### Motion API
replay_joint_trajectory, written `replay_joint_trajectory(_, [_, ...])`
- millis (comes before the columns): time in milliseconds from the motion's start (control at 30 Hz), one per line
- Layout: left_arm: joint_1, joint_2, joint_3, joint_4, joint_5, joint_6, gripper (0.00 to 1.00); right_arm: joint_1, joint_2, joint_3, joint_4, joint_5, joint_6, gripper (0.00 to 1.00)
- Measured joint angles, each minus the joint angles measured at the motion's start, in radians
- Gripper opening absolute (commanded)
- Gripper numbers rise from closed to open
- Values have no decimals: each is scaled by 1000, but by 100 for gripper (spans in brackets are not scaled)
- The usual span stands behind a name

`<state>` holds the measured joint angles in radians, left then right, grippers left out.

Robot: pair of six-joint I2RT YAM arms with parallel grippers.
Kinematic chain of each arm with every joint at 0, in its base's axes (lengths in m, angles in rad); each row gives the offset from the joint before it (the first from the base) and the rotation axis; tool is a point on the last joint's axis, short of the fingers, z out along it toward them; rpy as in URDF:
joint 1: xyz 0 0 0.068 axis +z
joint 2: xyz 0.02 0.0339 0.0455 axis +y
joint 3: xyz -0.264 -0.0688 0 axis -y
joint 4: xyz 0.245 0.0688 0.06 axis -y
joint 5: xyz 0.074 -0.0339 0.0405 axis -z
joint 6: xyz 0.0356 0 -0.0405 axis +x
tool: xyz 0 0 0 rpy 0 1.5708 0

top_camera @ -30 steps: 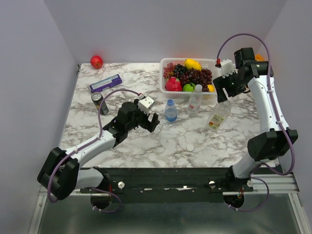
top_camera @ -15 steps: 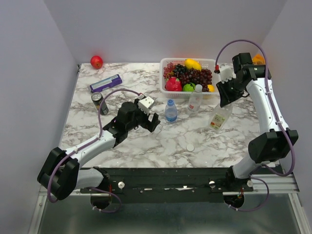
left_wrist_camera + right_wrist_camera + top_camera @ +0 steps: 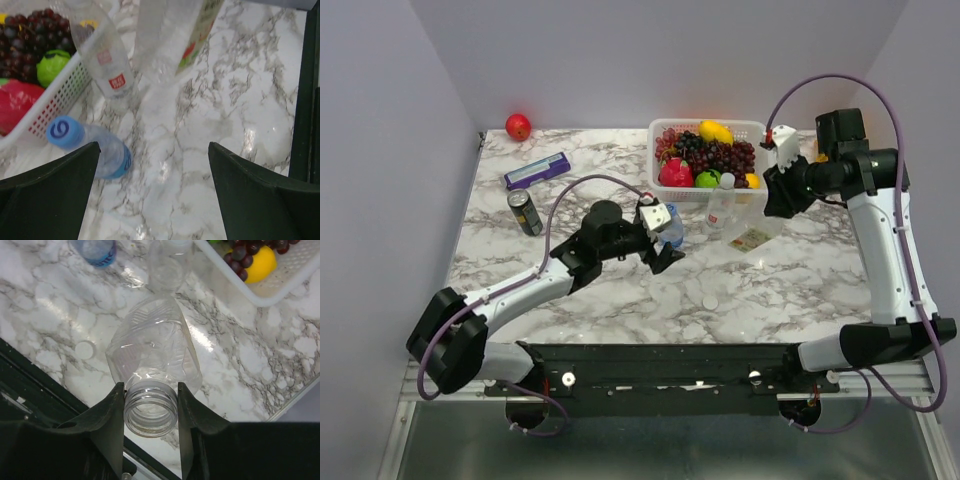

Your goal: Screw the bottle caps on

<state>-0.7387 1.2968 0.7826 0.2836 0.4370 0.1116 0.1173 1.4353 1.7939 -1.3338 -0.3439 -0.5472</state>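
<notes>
My right gripper (image 3: 150, 407) is shut on the open threaded neck of the clear bottle with the yellow-green label (image 3: 752, 240), which hangs tilted above the table in front of the basket. A loose white cap (image 3: 710, 301) lies on the marble, also in the right wrist view as the white cap (image 3: 85, 350). The blue-labelled bottle (image 3: 112, 157) carries a blue cap (image 3: 65, 132) and stands just by the left finger of my open left gripper (image 3: 152, 150). Against the basket stands the plain bottle (image 3: 720, 208), with a white cap (image 3: 727, 181) on top.
A white basket (image 3: 660, 178) of grapes and other fruit sits at the back, right behind the bottles. A dark drink can (image 3: 525, 212), a purple box (image 3: 537, 170) and a red fruit (image 3: 518, 126) are at the back left. The black rail (image 3: 720, 355) runs along the near edge.
My right gripper has shut on the neck of the yellow-green labelled bottle and lifted it into a tilt. The left arm has swung right, up to the blue-labelled bottle.
</notes>
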Motion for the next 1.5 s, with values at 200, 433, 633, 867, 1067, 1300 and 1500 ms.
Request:
replay_joint_trajectory(200, [-95, 113, 122, 50, 18, -11, 99, 5, -87, -163, -3, -29, -60, 7])
replay_joint_trajectory(433, [-164, 150, 128, 27, 54, -19, 99, 6, -225, -307, -8, -135, -258, 2])
replay_joint_trajectory(633, [-135, 64, 108, -105, 146, 83, 98, 143, -395, -308, -7, -294, -491, 1])
replay_joint_trajectory(867, [-3, -136, 103, -262, 213, 135, 99, 456, -351, -308, -7, -332, -587, 1])
replay_joint_trajectory(1067, [10, -209, 104, -446, 307, 243, 99, 671, -282, -269, -14, -323, -648, 0])
replay_joint_trajectory(1300, [23, -189, 112, -635, 424, 378, 99, 734, -213, -203, -44, -241, -805, 0])
replay_joint_trajectory(1500, [27, -117, 126, -699, 492, 461, 99, 756, -193, -200, -56, -177, -922, 0])
